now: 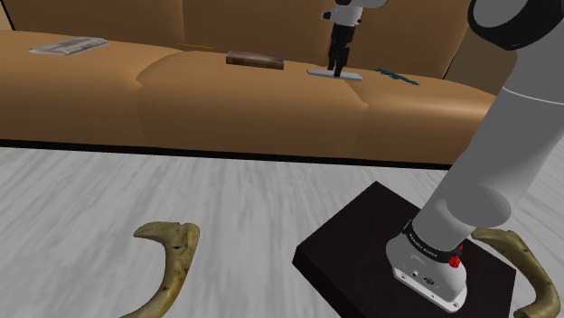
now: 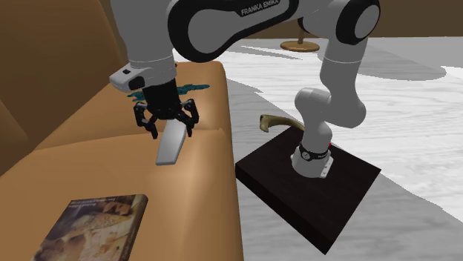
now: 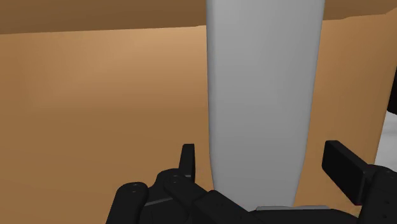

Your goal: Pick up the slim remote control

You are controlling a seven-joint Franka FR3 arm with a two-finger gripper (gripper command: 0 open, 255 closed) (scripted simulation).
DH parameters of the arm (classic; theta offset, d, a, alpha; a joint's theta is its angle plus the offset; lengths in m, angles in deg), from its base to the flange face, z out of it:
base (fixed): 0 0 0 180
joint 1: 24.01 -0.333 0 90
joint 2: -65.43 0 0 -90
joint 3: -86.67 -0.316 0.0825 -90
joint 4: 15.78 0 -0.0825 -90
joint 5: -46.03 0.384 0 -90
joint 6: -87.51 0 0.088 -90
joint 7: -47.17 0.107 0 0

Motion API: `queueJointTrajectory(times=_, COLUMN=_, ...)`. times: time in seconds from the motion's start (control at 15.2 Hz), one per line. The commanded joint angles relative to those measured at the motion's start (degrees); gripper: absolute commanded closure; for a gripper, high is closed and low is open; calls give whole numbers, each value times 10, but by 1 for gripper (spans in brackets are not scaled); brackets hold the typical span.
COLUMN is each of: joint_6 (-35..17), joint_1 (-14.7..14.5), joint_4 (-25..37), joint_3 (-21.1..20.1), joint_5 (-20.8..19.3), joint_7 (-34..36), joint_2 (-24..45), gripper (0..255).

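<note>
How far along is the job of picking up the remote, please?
Approach looks done: the end effector hangs over the grey remote, open fingers either side. The grasp is still to come. Closing and lifting are left; the remote lies flat on the sofa.

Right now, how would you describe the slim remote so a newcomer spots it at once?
On the tan sofa, look at the seat beneath the black gripper. The remote lies flat there, between a dark book and a teal object. It alone is a plain pale grey, narrow slab.
</note>
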Motion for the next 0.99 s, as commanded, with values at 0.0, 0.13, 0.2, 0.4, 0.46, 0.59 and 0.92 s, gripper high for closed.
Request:
queueJointTrajectory(times=0.0, joint_6=-7, joint_1=0, joint_4=-7, joint_3=0, joint_5=0, joint_7=-1, joint_2=0, gripper=0)
queueJointTrajectory(times=0.13, joint_6=-5, joint_1=1, joint_4=-4, joint_3=0, joint_5=0, joint_7=-1, joint_2=0, gripper=255)
queueJointTrajectory(times=0.2, joint_6=-5, joint_1=1, joint_4=-5, joint_3=0, joint_5=0, joint_7=-1, joint_2=0, gripper=255)
queueJointTrajectory(times=0.4, joint_6=-5, joint_1=1, joint_4=-5, joint_3=0, joint_5=0, joint_7=-1, joint_2=0, gripper=255)
queueJointTrajectory(times=0.46, joint_6=-5, joint_1=1, joint_4=-5, joint_3=1, joint_5=0, joint_7=-1, joint_2=0, gripper=255)
queueJointTrajectory(times=0.59, joint_6=-5, joint_1=1, joint_4=-5, joint_3=0, joint_5=0, joint_7=-1, joint_2=0, gripper=255)
queueJointTrajectory(times=0.92, joint_6=24, joint_1=1, joint_4=25, joint_3=1, joint_5=0, joint_7=-1, joint_2=1, gripper=255)
